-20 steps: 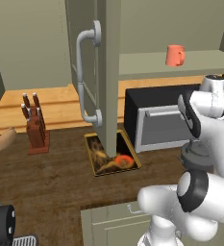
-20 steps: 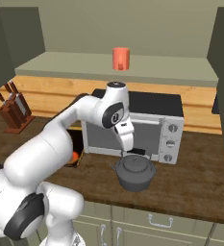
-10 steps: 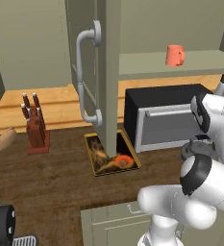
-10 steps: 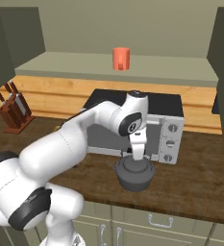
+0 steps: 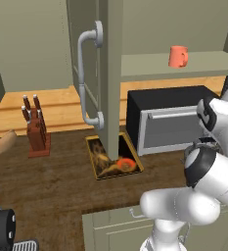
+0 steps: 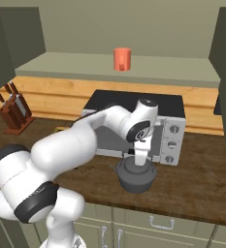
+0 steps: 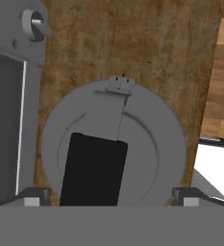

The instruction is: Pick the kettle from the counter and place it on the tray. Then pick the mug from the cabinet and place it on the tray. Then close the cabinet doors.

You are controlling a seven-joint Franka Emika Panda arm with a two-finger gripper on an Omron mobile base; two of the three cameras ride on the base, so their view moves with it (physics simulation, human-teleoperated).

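The dark wood counter [image 6: 197, 169] runs across the lower half of my right base view, with a microwave [image 6: 172, 131] at centre. The kettle [image 6: 136, 175] sits on it just in front of the microwave, lower centre. My gripper [image 7: 111, 194] hangs directly above the kettle, fingers spread wide on either side, gripping nothing. The tray [image 5: 97, 164] lies at centre of the left base view; the mug [image 5: 178, 56] stands on the cabinet shelf [image 5: 203, 62], upper right.
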